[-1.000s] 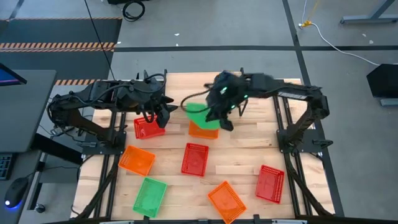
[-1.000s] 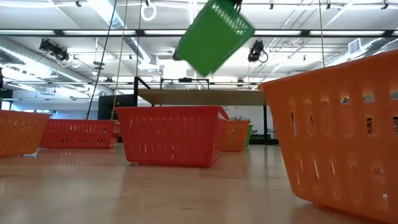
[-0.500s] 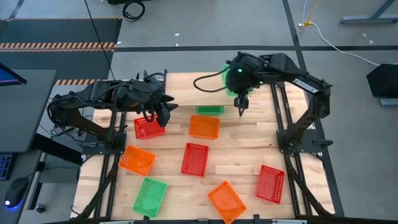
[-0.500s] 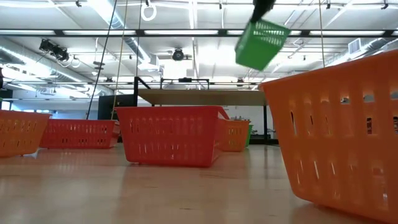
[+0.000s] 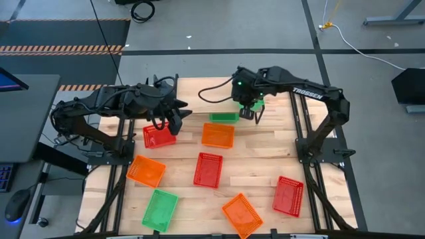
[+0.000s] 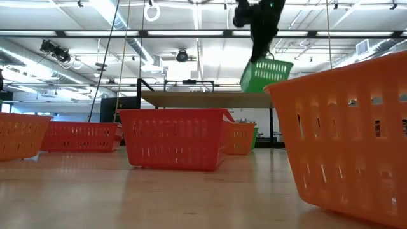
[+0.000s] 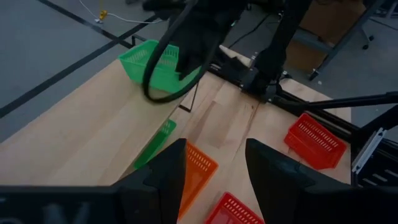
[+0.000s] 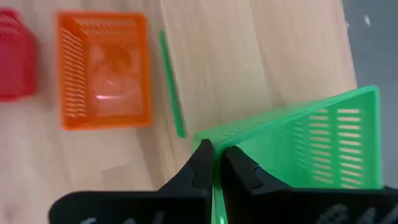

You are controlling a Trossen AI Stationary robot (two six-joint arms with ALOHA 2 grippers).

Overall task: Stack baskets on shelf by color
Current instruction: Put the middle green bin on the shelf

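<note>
"Where was the green basket (image 6: 267,74) at that moment?"

"It hung tilted in the air above the shelf (image 6: 210,98), at the far middle of the tabletop (image 5: 265,156). The right hand (image 8: 214,163) had its two fingers pinched shut on one wall of the basket, at the rim. The high view showed the arm reaching over the shelf's board, and the basket's open mouth was not level."

"And the left hand (image 7: 211,165)?"

"It waited over the left side, above a red basket (image 5: 159,137). Its fingers stood apart with nothing between them."

"How would that basket handle, would you say?"

"Light, by the look of it: thin plastic mesh, mostly holes. A pinch on a single wall carried it, though it swung off level, so the wall probably flexed a little. It seemed stiff enough to keep its shape. The rim looked the sound place to grip, since the perforated sides below offered less solid material."

"What else lay about?"

"An orange basket (image 5: 218,135) sat just in front of the shelf, and another green one (image 5: 160,209) lay near the front left."
</note>
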